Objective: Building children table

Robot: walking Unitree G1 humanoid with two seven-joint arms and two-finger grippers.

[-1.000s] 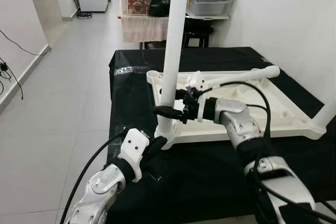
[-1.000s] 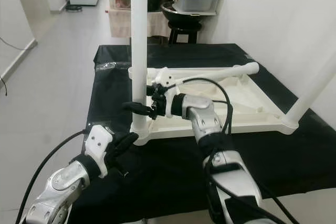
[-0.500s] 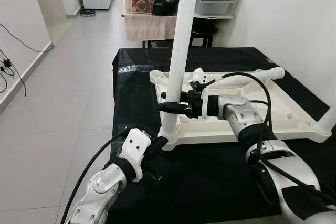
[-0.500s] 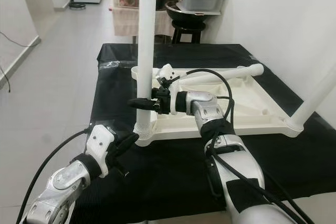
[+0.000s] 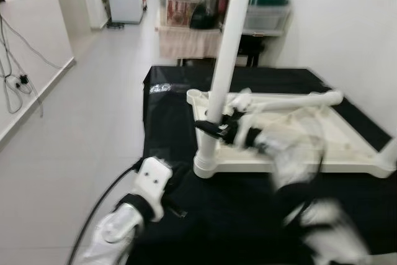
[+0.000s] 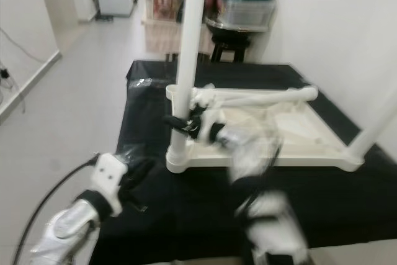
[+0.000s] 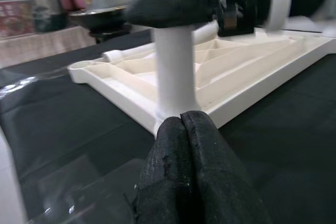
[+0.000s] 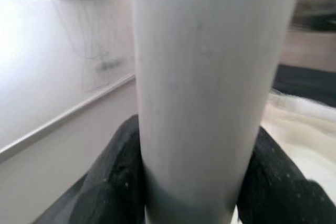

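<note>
Right hand (image 5: 211,129) clamps the upright white leg (image 5: 224,60); left hand (image 7: 188,129) pinched closed.

smooth white plastic leg (image 5: 222,72) and tabletop (image 5: 322,153); matt black cloth (image 5: 167,91).

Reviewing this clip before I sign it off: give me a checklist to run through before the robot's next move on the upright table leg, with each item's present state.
1. Right gripper clamped on the upright leg: ok; the right wrist view shows a finger on each side of it.
2. Leg standing in the near-left corner socket of the upturned tabletop: ok. Fully seated: cannot tell.
3. Leg vertical: cannot tell; it looks slightly tilted and the head views are blurred.
4. Left gripper shut, just in front of the socket: ok. Touching it: cannot tell.
5. Loose leg lying across the tabletop, apart from the grip: ok.
6. Tabletop flat on the black cloth: ok.
</note>
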